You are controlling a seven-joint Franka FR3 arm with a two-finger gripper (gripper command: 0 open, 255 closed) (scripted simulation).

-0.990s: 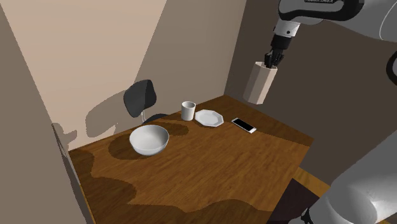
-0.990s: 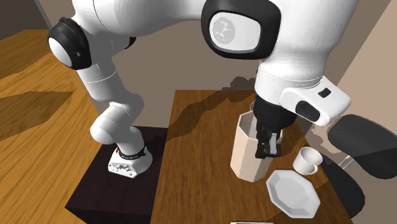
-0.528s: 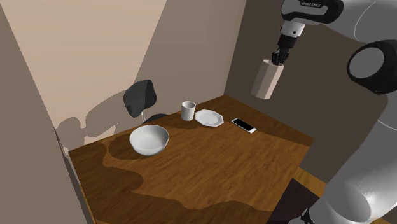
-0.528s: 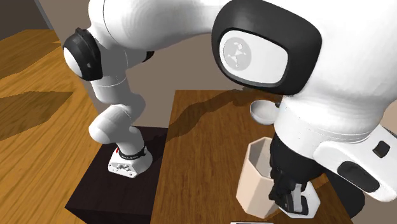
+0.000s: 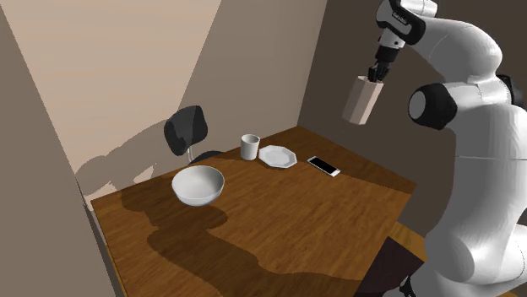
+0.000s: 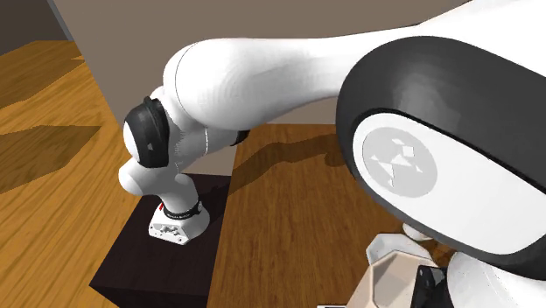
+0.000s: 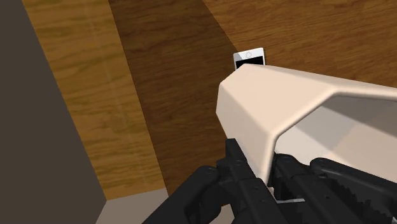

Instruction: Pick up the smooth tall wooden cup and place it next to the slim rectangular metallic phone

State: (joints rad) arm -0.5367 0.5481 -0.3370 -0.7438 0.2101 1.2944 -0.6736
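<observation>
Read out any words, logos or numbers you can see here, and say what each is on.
Nothing legible.
Lettering on the arm, top link, shoulder view: too small to read.
Emblem on the arm's joint cap, second exterior view: a grey geometric logo, no letters.
Phone and cup: no markings visible.

**Dining corner, domestic interior**

Setting: a room in a home, probably a dining nook, though little of the room beyond the corner can be seen.
- One wooden table point(image 5: 296, 219), set into a corner of plain beige walls point(image 5: 127, 67).
- One dark padded chair point(image 5: 187, 131), drawn up at the table's far side.
- Tableware laid out: a white bowl point(image 5: 198, 184), a small white cup point(image 5: 249, 146) and a white plate point(image 5: 278, 156).
- One phone point(image 5: 323, 165), lying near the plate.
- Wood-plank floor point(image 6: 52, 96).
</observation>
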